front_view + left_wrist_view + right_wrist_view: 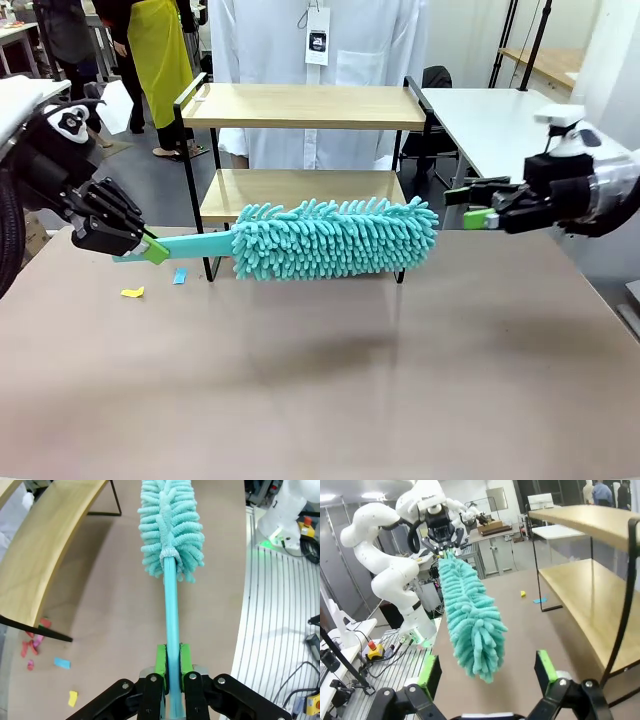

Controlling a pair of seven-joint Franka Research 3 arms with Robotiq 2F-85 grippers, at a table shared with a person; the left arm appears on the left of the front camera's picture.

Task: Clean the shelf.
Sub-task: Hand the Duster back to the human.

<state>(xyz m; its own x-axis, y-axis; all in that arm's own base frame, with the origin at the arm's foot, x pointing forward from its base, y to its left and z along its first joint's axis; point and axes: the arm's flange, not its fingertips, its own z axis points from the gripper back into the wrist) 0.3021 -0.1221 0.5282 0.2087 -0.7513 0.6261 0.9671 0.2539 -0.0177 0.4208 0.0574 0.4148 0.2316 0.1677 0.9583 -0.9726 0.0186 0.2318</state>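
At nine o'clock I am seeing my left claw (150, 247) clamping the duster (335, 238) handle, its head hanging before the shelf (300, 110) at twelve o'clock, while my right claw (470, 205) is gaping wide at three o'clock.

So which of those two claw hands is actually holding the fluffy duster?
The left gripper: its green pads are clamped on the teal duster handle. The right gripper hangs open past the fluffy tip, touching nothing.
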